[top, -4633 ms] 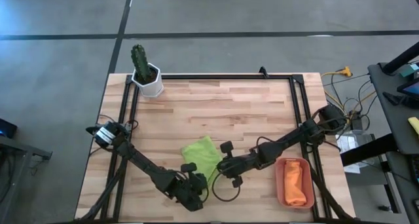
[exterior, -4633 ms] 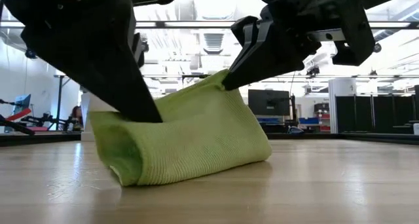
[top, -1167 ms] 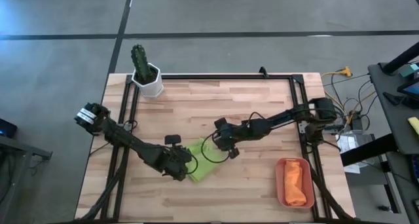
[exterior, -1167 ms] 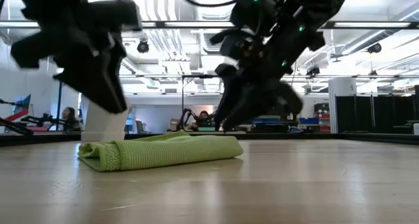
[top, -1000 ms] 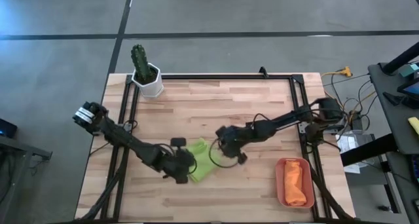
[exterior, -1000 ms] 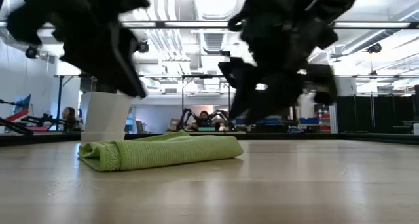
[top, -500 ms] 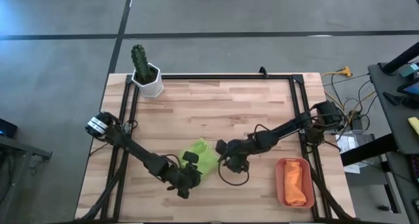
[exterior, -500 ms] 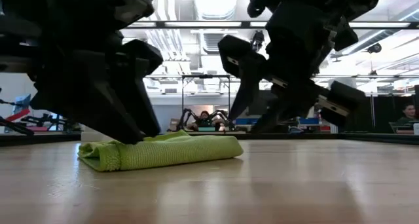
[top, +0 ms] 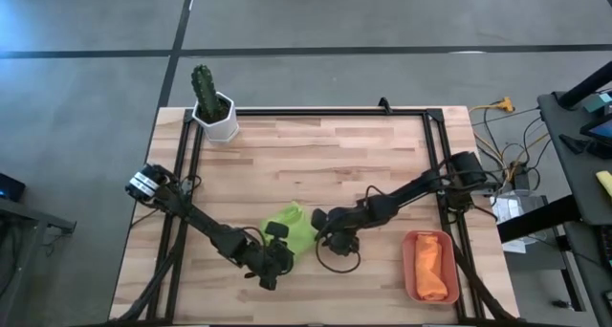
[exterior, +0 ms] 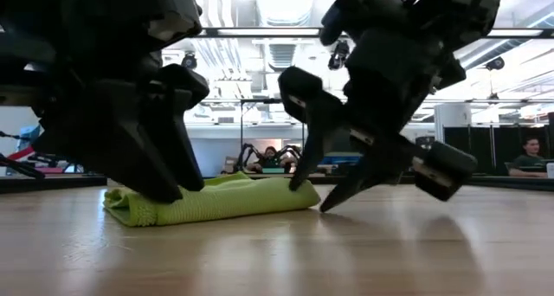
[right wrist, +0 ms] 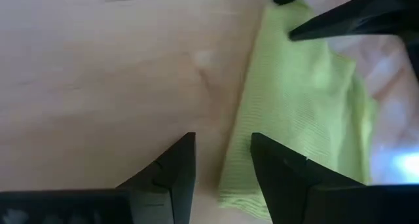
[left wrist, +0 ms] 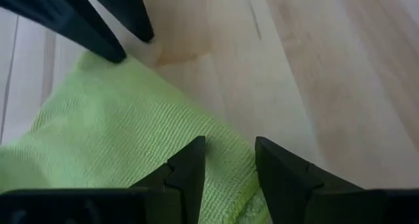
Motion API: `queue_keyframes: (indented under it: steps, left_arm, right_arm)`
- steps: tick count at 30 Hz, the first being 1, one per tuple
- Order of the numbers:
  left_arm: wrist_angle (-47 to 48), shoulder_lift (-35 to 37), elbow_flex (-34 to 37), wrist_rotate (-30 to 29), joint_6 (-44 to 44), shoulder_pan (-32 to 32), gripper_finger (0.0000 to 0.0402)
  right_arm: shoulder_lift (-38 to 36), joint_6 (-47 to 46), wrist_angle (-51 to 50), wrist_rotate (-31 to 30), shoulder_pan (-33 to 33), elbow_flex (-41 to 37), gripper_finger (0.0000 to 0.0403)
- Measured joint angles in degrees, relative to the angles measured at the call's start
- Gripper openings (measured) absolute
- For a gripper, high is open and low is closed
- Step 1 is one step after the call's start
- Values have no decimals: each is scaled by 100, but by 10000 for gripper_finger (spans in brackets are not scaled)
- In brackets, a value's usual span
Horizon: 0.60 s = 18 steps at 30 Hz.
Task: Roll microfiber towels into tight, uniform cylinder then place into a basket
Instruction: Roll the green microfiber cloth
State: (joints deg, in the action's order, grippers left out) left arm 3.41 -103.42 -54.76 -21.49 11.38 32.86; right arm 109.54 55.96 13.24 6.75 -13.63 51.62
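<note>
The lime green towel (top: 293, 226) lies folded flat on the wooden table, its near-side fold (exterior: 143, 209) thick and rounded. My left gripper (top: 283, 243) stands open at the towel's near end, and its fingertips (left wrist: 194, 149) hover low over that edge. My right gripper (top: 318, 229) stands open at the towel's right edge (right wrist: 239, 165), with one finger over the cloth and one over bare wood. The orange towel (top: 432, 270) lies in the terracotta basket (top: 409, 270) at the near right. My left gripper slants down from the near left over the green towel's near edge (left wrist: 222, 162). I cannot tell whether the fingertips touch the cloth. My right gripper slants down from the right at the towel's right edge (exterior: 303, 192). I cannot tell whether it touches either.
A white pot with a cactus (top: 215, 112) stands at the far left corner. A black frame rail (top: 330, 111) runs round the table's edges. Bare wood lies far of the towel and between the towel and the basket.
Both grippers have come down toward the green towel. The left is still at the towel's near end. The right has rolled as it sank to the right edge. The towel has come down from being held up to lying flat.
</note>
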Motion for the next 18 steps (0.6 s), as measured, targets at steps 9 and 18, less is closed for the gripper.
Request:
queue_keyframes:
  steps: [9,18]
  left_arm:
    - [48,-33,80,-13,267,24,119]
    - [-142,-287,65,-37,506,31,118]
  right_arm:
    - [87,-197,105,-337,166,76,144]
    - [230,-564,135,175,335,92,139]
